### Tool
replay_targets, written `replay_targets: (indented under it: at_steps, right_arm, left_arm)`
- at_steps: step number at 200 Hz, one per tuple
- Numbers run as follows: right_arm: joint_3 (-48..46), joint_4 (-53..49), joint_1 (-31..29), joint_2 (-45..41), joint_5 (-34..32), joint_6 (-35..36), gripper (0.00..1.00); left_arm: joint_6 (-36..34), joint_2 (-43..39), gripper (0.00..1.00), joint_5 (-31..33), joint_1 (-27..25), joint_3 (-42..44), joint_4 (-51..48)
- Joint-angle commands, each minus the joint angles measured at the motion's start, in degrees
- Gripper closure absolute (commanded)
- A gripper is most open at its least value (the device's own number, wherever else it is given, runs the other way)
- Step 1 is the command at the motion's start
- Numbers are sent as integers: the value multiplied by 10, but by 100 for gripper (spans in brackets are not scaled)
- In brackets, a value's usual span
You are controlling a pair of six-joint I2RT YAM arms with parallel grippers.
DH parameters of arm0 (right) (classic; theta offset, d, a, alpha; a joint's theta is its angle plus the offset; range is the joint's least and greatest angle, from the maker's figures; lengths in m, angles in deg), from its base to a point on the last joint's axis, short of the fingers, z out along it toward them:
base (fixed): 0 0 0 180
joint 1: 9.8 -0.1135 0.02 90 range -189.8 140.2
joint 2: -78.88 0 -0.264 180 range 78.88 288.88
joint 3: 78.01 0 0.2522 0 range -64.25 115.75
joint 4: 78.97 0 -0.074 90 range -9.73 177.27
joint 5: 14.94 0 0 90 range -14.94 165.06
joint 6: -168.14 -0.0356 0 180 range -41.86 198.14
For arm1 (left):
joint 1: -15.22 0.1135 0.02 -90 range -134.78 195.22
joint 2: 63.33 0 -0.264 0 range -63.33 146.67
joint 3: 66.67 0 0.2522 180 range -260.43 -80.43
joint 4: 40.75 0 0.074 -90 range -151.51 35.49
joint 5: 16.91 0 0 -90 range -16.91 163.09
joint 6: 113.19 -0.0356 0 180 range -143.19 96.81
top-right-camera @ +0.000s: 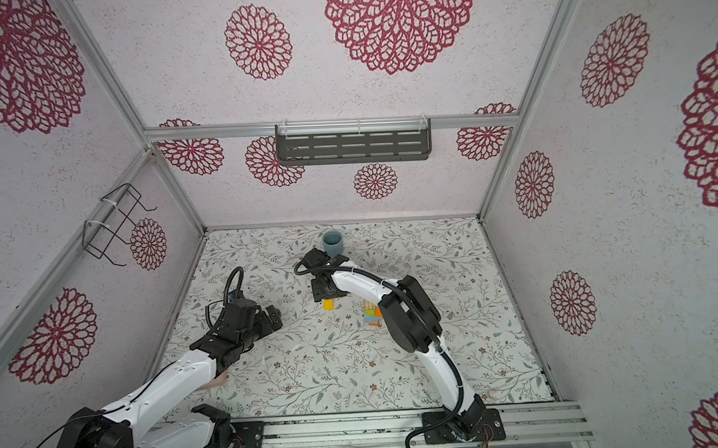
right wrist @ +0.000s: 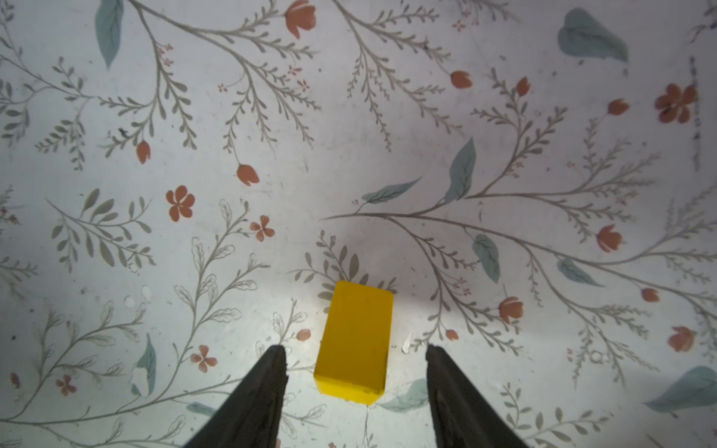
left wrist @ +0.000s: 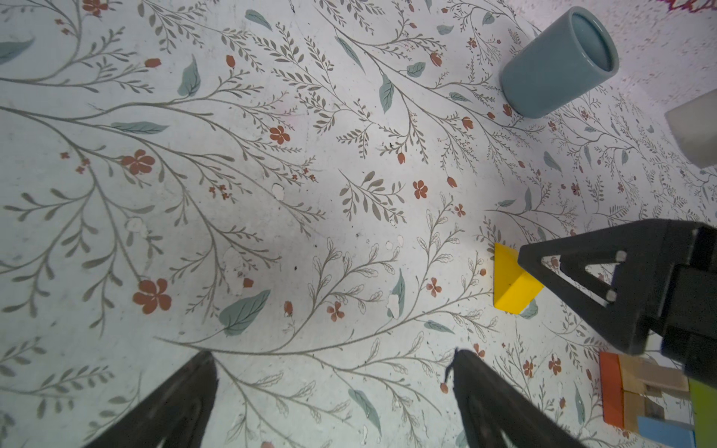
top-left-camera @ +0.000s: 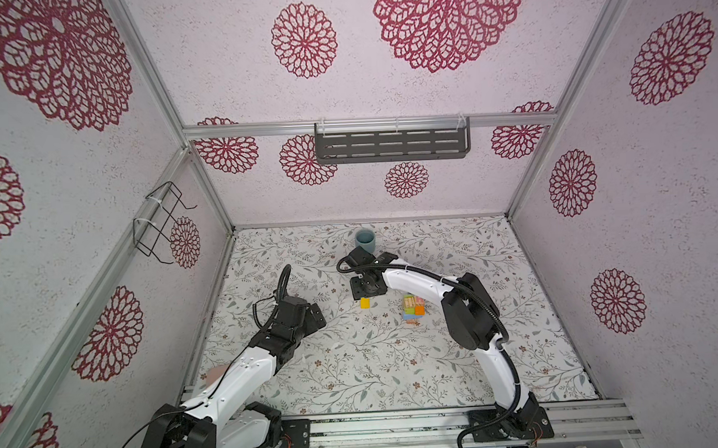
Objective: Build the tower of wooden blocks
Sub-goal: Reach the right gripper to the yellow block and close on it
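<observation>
While R gripper (right wrist: 355, 351) straddles yellow wedge (right wrist: 359, 310), jaws part-open w/ gaps both sides, L gripper (left wrist: 332, 353) wide open, empty.

The yellow wedge (right wrist: 355, 341) is smooth painted wood, the cup (left wrist: 558, 62) glossy (ceramic-looking) — fingers (right wrist: 256, 403) matt black plastic.

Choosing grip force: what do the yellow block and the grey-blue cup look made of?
Yellow block: probably painted wood, an even opaque coat with a slight sheen and sharp edges. Grey-blue cup: smooth, evenly coloured, thick-walled with soft highlights; glazed ceramic or plastic, cannot tell which.
</observation>
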Motion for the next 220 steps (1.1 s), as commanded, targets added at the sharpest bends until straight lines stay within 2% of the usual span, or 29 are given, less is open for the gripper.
replay_targets:
  at_steps: [1, 53, 79, 139, 183, 220]
  right_arm:
    - [17, -22, -4, 3, -6, -11, 42]
    - [16, -23, -5, 11, 0, -8, 48]
    - [16, -19, -5, 14, 9, -9, 57]
    - [16, -22, -6, 18, 17, -9, 58]
    - [17, -31, -7, 4, 20, -7, 73]
    - [17, -39, -7, -25, 22, 1, 75]
  left_arm:
    - [-2, 1, 3, 8, 5, 7, 18]
    - [-3, -4, 3, 12, 5, 10, 18]
    - [-3, -3, 3, 13, 6, 11, 17]
    - [-3, -6, 3, 13, 7, 13, 16]
    - [-3, -8, 3, 10, 7, 14, 15]
    - [-5, -23, 3, -3, 7, 13, 13]
